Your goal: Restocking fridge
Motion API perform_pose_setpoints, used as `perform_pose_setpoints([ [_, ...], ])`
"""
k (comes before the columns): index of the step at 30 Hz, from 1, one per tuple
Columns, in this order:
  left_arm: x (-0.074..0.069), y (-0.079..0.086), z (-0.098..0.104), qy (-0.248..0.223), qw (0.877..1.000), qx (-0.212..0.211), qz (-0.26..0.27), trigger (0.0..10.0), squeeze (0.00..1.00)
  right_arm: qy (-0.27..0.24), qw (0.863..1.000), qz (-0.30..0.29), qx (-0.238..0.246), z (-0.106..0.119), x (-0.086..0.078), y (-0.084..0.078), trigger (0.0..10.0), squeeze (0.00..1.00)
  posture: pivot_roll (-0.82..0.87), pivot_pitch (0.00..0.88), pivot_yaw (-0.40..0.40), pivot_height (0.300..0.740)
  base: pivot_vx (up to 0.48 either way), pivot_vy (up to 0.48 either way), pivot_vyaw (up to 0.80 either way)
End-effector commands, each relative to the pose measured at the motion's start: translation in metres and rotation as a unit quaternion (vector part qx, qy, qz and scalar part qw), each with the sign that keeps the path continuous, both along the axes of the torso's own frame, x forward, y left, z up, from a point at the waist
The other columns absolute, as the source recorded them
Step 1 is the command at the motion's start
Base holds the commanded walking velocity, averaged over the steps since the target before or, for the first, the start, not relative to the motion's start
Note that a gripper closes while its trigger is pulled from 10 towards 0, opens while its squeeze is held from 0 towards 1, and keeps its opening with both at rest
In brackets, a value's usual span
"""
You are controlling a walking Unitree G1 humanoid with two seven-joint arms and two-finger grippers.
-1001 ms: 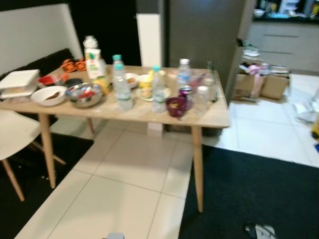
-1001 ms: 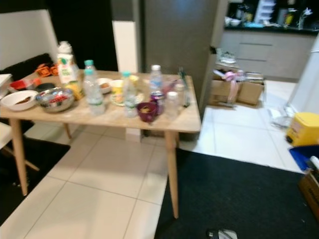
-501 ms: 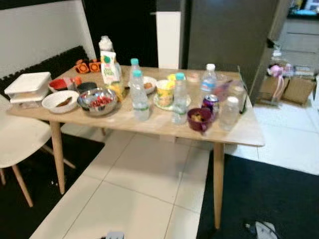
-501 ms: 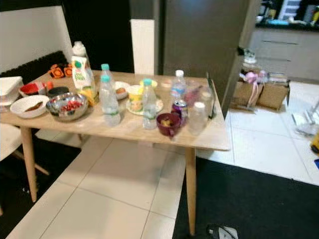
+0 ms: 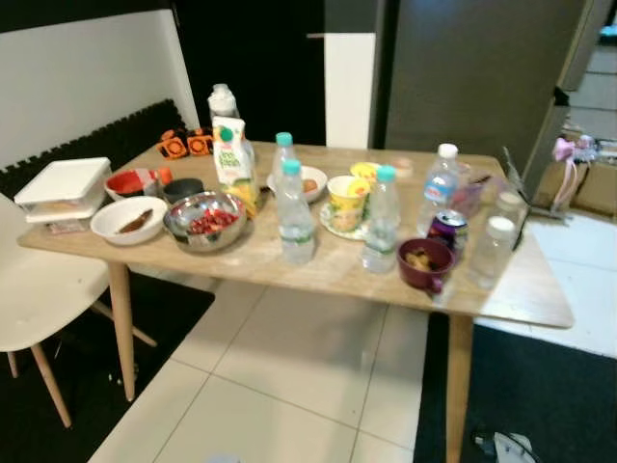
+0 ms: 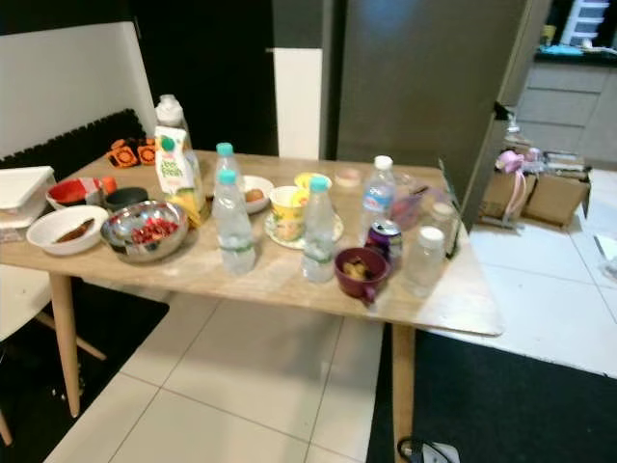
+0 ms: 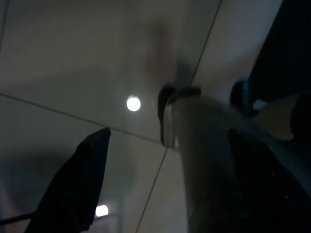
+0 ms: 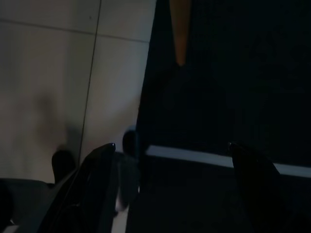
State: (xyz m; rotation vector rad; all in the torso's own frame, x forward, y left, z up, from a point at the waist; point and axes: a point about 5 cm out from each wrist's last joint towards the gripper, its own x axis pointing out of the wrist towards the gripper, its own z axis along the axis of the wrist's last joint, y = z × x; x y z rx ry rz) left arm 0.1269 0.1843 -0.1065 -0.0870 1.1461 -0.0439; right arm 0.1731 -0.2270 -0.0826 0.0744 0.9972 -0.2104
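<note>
No legible text on anything but the white carton.

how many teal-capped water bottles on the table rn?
3. One toward the back beside the white bowl with an egg, one in front of it near the steel bowl, one mid-table before the yellow cup. A white-capped bottle stands apart; others could be hidden.

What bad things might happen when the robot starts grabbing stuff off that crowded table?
The water bottles stand tall and close among bowls, so a claw reaching past one may tip it. The maroon cup and the clear jar sit near the table edge and might get knocked to the floor. The steel bowl is uncovered, so its red food could spill.
</note>
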Motion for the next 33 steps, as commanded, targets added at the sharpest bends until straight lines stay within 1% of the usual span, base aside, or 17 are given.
perform_pose_setpoints([
  [1, 0.005, 0.000, 0.002, -0.007, 1.000, 0.001, -0.001, 10.0, 0.00, 0.016, 1.000, -0.004, 0.002, -0.004, -0.009, 0.000, 10.0, 0.00, -0.05, 0.000, 0.026, 0.740, 0.255, 0.000, -0.80],
  [7, 0.006, 0.000, 0.002, -0.010, 1.000, 0.003, 0.005, 10.0, 0.00, 0.015, 1.000, -0.005, 0.002, -0.004, -0.008, 0.000, 10.0, 0.00, -0.05, 0.000, 0.025, 0.740, 0.042, 0.000, -0.80],
  [12, 0.008, 0.002, 0.003, -0.016, 1.000, 0.016, 0.010, 10.0, 0.00, 0.001, 1.000, -0.011, 0.001, -0.001, -0.005, -0.002, 10.0, 0.00, -0.05, 0.000, 0.026, 0.740, 0.000, 0.000, 0.00],
  [16, 0.008, 0.003, 0.003, -0.017, 1.000, 0.016, 0.010, 10.0, 0.00, -0.002, 1.000, -0.014, 0.001, -0.001, -0.003, -0.003, 10.0, 0.00, -0.05, 0.000, 0.026, 0.740, 0.000, 0.000, 0.00],
  [20, 0.008, 0.003, 0.003, -0.016, 1.000, 0.018, 0.011, 10.0, 0.00, -0.013, 1.000, -0.020, -0.012, 0.004, 0.001, -0.012, 10.0, 0.00, -0.05, 0.000, 0.026, 0.740, 0.000, 0.000, 0.00],
  [21, 0.008, 0.004, 0.003, -0.016, 1.000, 0.019, 0.011, 10.0, 0.00, -0.020, 0.999, -0.024, -0.018, 0.006, 0.004, -0.016, 10.0, 0.00, -0.05, 0.000, 0.026, 0.740, 0.000, 0.000, 0.00],
  [23, 0.008, 0.004, 0.003, -0.016, 1.000, 0.019, 0.011, 10.0, 0.00, -0.020, 0.999, -0.024, -0.018, 0.006, 0.004, -0.016, 10.0, 0.00, -0.05, 0.000, 0.026, 0.740, 0.000, 0.000, 0.00],
  [24, 0.008, 0.004, 0.003, -0.016, 1.000, 0.020, 0.012, 10.0, 0.00, -0.026, 0.999, -0.020, -0.025, 0.009, 0.007, -0.020, 10.0, 0.00, -0.05, 0.000, 0.026, 0.740, 0.000, 0.000, 0.00],
  [25, 0.007, 0.004, 0.003, -0.016, 1.000, 0.020, 0.012, 10.0, 0.00, -0.040, 0.999, -0.009, -0.034, 0.014, 0.014, -0.024, 10.0, 0.00, -0.05, 0.000, 0.025, 0.740, 0.000, 0.000, 0.00],
  [26, 0.007, 0.004, 0.003, -0.016, 1.000, 0.020, 0.012, 10.0, 0.00, -0.040, 0.999, -0.009, -0.034, 0.014, 0.014, -0.024, 10.0, 0.00, -0.05, 0.000, 0.025, 0.740, 0.000, 0.000, 0.00],
  [27, 0.007, 0.004, 0.003, -0.016, 1.000, 0.020, 0.013, 10.0, 0.00, -0.060, 0.997, 0.013, -0.040, 0.021, 0.024, -0.027, 10.0, 0.00, -0.05, 0.000, 0.022, 0.740, 0.000, 0.000, 0.00],
  [28, 0.007, 0.004, 0.003, -0.016, 1.000, 0.020, 0.013, 10.0, 0.00, -0.060, 0.997, 0.013, -0.040, 0.021, 0.024, -0.027, 10.0, 0.00, -0.05, 0.000, 0.022, 0.740, 0.000, 0.000, 0.00],
  [29, 0.007, 0.005, 0.003, -0.017, 1.000, 0.020, 0.014, 10.0, 0.00, -0.079, 0.996, 0.032, -0.039, 0.026, 0.033, -0.028, 10.0, 0.00, -0.05, 0.000, 0.022, 0.740, 0.000, 0.000, 0.00],
  [30, 0.007, 0.005, 0.003, -0.017, 1.000, 0.020, 0.014, 10.0, 0.00, -0.079, 0.996, 0.032, -0.039, 0.026, 0.033, -0.028, 10.0, 0.00, -0.05, 0.000, 0.022, 0.740, 0.000, 0.000, 0.00],
  [31, 0.008, 0.005, 0.003, -0.017, 1.000, 0.020, 0.015, 10.0, 0.00, -0.094, 0.993, 0.053, -0.038, 0.032, 0.040, -0.028, 10.0, 0.00, -0.06, 0.000, 0.018, 0.740, 0.000, 0.000, 0.00],
  [32, 0.008, 0.005, 0.003, -0.018, 1.000, 0.020, 0.015, 10.0, 0.00, -0.087, 0.992, 0.076, -0.051, 0.034, 0.041, -0.032, 10.0, 0.00, -0.06, 0.000, 0.019, 0.740, 0.000, 0.000, 0.00],
  [33, 0.008, 0.005, 0.003, -0.018, 1.000, 0.020, 0.015, 10.0, 0.00, -0.087, 0.992, 0.076, -0.051, 0.034, 0.041, -0.032, 10.0, 0.00, -0.06, 0.000, 0.019, 0.740, 0.000, 0.000, 0.00],
])
